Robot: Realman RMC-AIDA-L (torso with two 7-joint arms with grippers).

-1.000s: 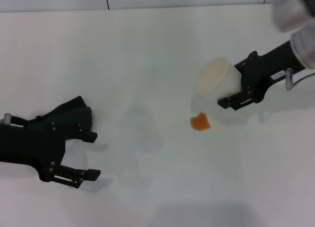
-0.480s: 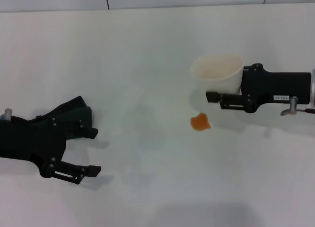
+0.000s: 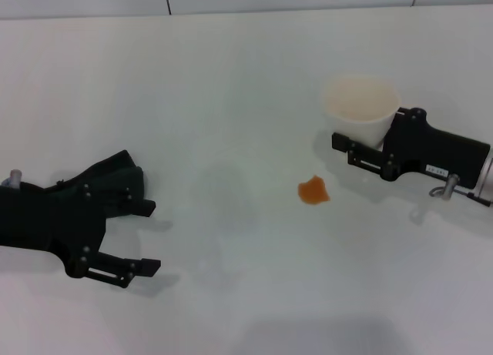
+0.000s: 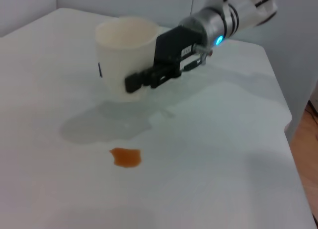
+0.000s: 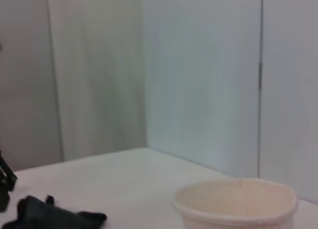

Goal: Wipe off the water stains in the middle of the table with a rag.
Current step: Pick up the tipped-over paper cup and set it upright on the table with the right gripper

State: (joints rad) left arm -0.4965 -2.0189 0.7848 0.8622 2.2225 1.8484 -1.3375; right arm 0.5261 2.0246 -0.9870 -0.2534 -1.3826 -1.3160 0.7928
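Observation:
The water stain (image 3: pixel 313 190) is a small orange blotch mid-table; it also shows in the left wrist view (image 4: pixel 125 157). The rag (image 3: pixel 115 174), a dark green-black bundle, lies at the left against the outer side of my left gripper's far finger; the right wrist view shows it low on the table (image 5: pixel 47 215). My left gripper (image 3: pixel 148 236) is open and empty, well left of the stain. My right gripper (image 3: pixel 358 135) is shut on an upright opaque white cup (image 3: pixel 360 107), just right of and beyond the stain. The left wrist view shows that gripper (image 4: pixel 144 80) and cup (image 4: pixel 126 50).
The white table (image 3: pixel 231 101) stretches back to a grey wall seam at the far edge. The left wrist view shows the table's right edge (image 4: pixel 290 134) with floor beyond. The cup rim (image 5: pixel 236 199) fills the lower right wrist view.
My right gripper has turned the cup from tilted to upright and carried it right, away from the stain. The left gripper and rag have barely moved.

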